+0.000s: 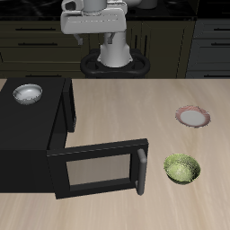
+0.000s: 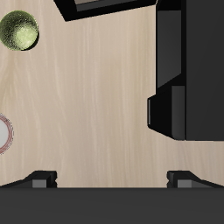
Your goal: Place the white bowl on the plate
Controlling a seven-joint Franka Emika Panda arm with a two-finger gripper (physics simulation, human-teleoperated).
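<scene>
So the white bowl [image 1: 28, 92] sits on top of the black microwave [image 1: 36, 135], whose door [image 1: 99, 168] hangs open. The plate [image 1: 191, 118] is well apart from it on the wooden table [image 1: 117, 99], with a green bowl [image 1: 181, 168] nearer the front edge. The gripper [image 2: 112, 178] hangs high over the table, fingers [image 2: 39, 178] spread wide, holding nothing as far as I can see.
</scene>
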